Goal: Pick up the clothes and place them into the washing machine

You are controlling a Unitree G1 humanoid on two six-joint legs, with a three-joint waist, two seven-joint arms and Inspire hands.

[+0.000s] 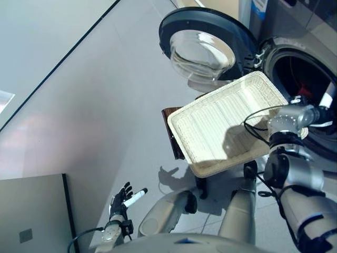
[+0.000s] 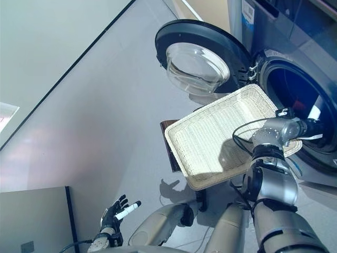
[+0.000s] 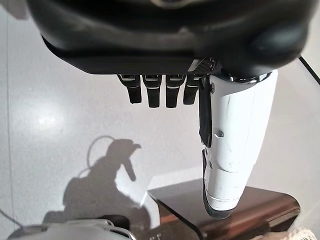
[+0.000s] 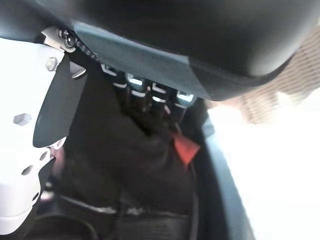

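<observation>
The right hand [image 1: 327, 100] reaches into the drum opening of the washing machine [image 2: 295, 100]. In the right wrist view its fingers [image 4: 150, 97] point into the dark drum with dark clothes [image 4: 135, 150] directly ahead of them, a small red patch showing on the cloth. The fingers look fairly straight, but whether they grip the cloth I cannot tell, since their tips are lost against the dark fabric. The clothes form a shapeless heap inside the drum, with no clear long axis.

Just behind that hand, under its forearm, sits a white wicker basket [image 1: 210, 132], shallow, rectangular and tilted, its long axis running toward the machine's opening. It rests on a dark brown stool [image 1: 171, 132], whose edge shows beyond the basket's left-side rim. The round machine door [image 1: 202, 45] stands swung wide, beyond the basket and beside the opening.

The left hand [image 1: 122, 200] hangs low over the grey floor [image 1: 79, 105], well apart from the basket, fingers loosely spread and holding nothing, its white-covered thumb [image 3: 232, 145] extended.
</observation>
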